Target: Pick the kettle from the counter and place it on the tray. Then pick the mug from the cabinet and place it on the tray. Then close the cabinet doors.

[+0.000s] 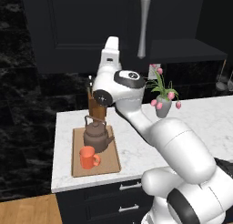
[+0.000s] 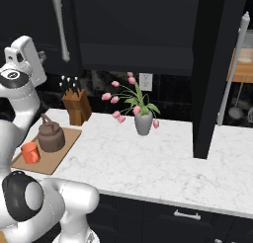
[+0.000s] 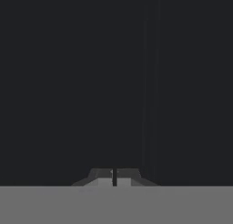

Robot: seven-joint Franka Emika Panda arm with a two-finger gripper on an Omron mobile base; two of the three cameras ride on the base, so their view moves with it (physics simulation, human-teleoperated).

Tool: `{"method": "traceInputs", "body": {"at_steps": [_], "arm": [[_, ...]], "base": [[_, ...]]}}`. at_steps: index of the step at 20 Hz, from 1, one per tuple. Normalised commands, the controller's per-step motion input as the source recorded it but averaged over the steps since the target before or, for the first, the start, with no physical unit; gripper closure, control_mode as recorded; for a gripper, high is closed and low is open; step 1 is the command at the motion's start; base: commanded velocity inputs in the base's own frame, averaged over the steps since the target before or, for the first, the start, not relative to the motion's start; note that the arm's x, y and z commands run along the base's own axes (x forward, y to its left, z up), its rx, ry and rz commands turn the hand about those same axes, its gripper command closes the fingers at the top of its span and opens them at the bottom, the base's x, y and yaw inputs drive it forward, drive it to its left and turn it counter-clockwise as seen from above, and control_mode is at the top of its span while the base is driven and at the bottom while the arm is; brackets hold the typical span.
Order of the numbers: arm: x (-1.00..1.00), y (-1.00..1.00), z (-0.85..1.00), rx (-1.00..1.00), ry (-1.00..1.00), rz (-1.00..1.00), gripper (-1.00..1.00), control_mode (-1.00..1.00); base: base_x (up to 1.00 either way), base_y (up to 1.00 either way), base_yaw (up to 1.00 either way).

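The cabinet (image 2: 138, 24) filled the upper part of both base views, dark and tall above the surface (image 2: 163, 163). Its left door (image 1: 77, 27) lay nearly flat against the front in the left base view, with its long silver bar handle (image 1: 144, 27) standing upright at about one o'clock from the arm's raised wrist. Its right door (image 2: 217, 74) stood swung out towards the robot in the right base view, edge-on, its own bar handle (image 2: 232, 69) vertical at three o'clock of the frame.

The tray (image 1: 95, 166) lay at the left end of the surface, and both carried things sat on it: the kettle (image 1: 97, 135) at the far half, the mug (image 1: 88, 157) just in front of it at six o'clock. So the two placing steps looked done, and closing the doors was likely what remained. A knife block (image 2: 77, 106) stood behind the tray, and a flower vase (image 2: 143, 122) stood further along the surface.

The hand (image 3: 114, 177) was clenched with nothing between its fingertips, which met at a thin dark seam in the hand view. It faced a plain dark panel close ahead (one faint upright line ran down that panel at about one o'clock from the tips; whether it was a door edge or a moulding could not be told).

The coming move seemed to turn on the doors' long axes: both handles ran vertically. The left door was the nearer one, straight ahead of the hand, while the open right door lay well apart, far off at three o'clock.
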Motion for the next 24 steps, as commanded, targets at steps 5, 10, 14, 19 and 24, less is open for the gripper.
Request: {"method": "traceInputs", "body": {"at_steps": [5,10,14,19,24], "arm": [[0.30,-0.36,0.03,0.01,0.00,0.13,1.00,-1.00],[0.37,-0.44,0.00,0.01,0.01,0.15,1.00,-1.00],[0.38,-0.36,0.00,0.05,0.02,0.15,1.00,-1.00],[0.41,-0.12,0.00,0.04,0.07,0.11,1.00,-1.00],[0.55,0.00,0.00,0.03,0.12,0.11,1.00,-1.00]], "base": [[0.00,0.00,0.00],[0.00,0.00,0.00],[0.00,0.00,0.00],[0.00,0.00,0.00],[0.00,0.00,0.00]]}}
